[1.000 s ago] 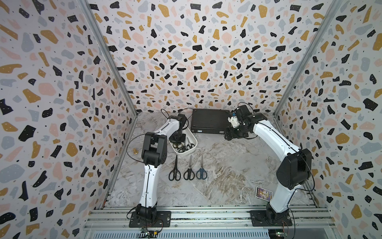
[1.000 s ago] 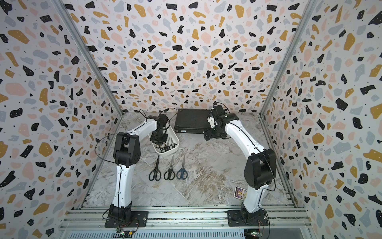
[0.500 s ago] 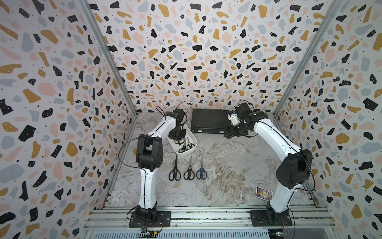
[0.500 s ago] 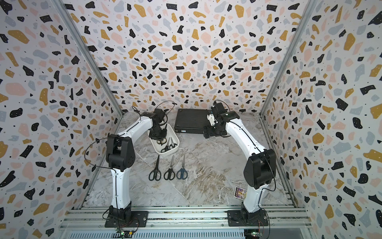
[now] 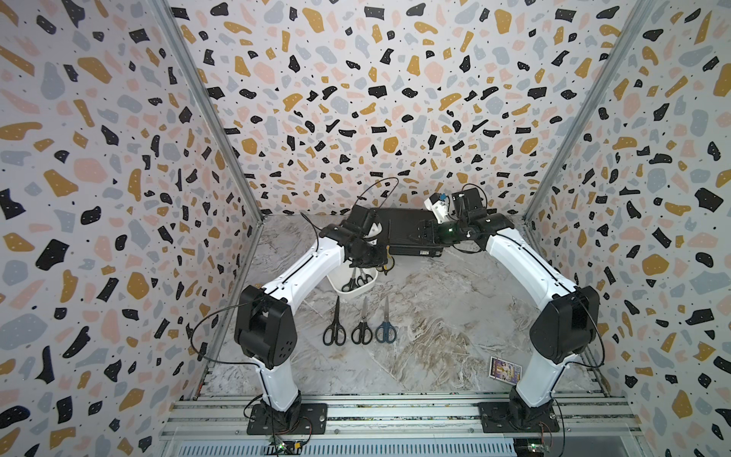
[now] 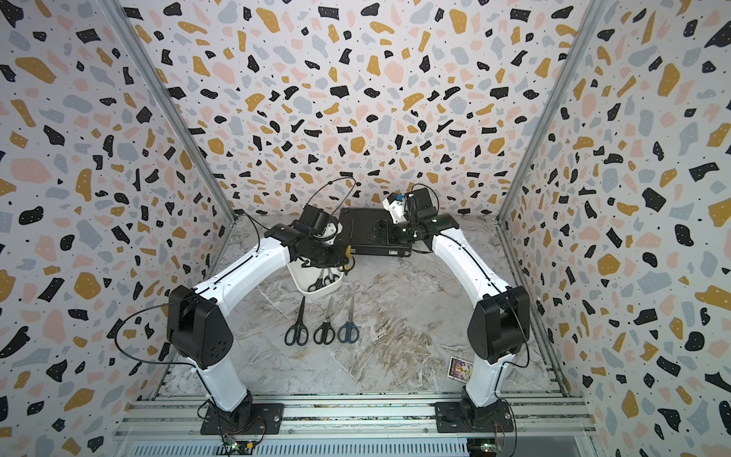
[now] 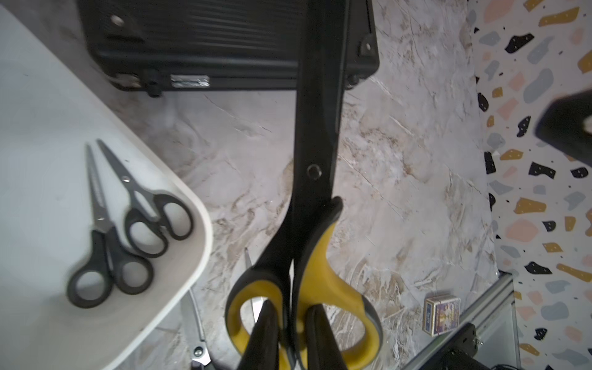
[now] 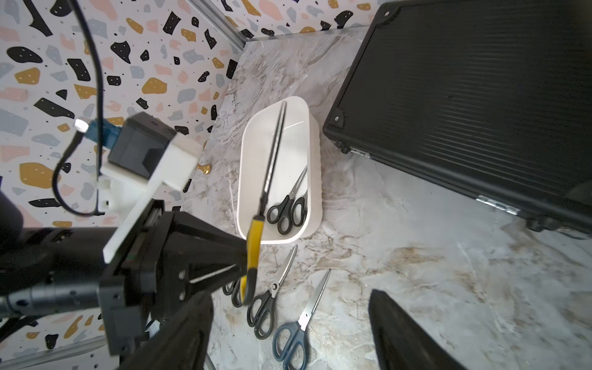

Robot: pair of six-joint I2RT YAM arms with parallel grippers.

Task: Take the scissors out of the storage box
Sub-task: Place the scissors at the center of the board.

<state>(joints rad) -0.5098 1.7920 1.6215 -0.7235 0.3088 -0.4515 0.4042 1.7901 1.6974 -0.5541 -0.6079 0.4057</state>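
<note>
Top views, both alike: six scissors in all (counted across every view). Three lie in a row on the marble table [image 5: 455, 316], blades toward 12 o'clock: first black pair [image 5: 334, 330], second black pair [image 5: 362, 330], dark blue pair [image 5: 385, 328]. At 12 o'clock of that row sits the one storage box [image 5: 352, 293], with the single black case [image 5: 403, 227] at its 1 o'clock, near but apart. The left gripper [image 5: 384, 262] hangs by the box's far end, and the right gripper [image 5: 417, 237] hovers over the case. Open table runs from the row toward 3 o'clock, with one small card box [image 5: 505, 368] at 4 o'clock. Left wrist view: the left gripper is pinched on the handle of the yellow-and-black scissors [image 7: 315, 224], held in the air just outside the box rim. A long black pair [image 7: 105, 243] and a short dark pair [image 7: 153, 217] lie side by side on the box floor. Right wrist view: the right gripper's fingers [image 8: 189, 333] stand spread wide with nothing between them, and a narrow strip of bare table separates box and case.
</note>
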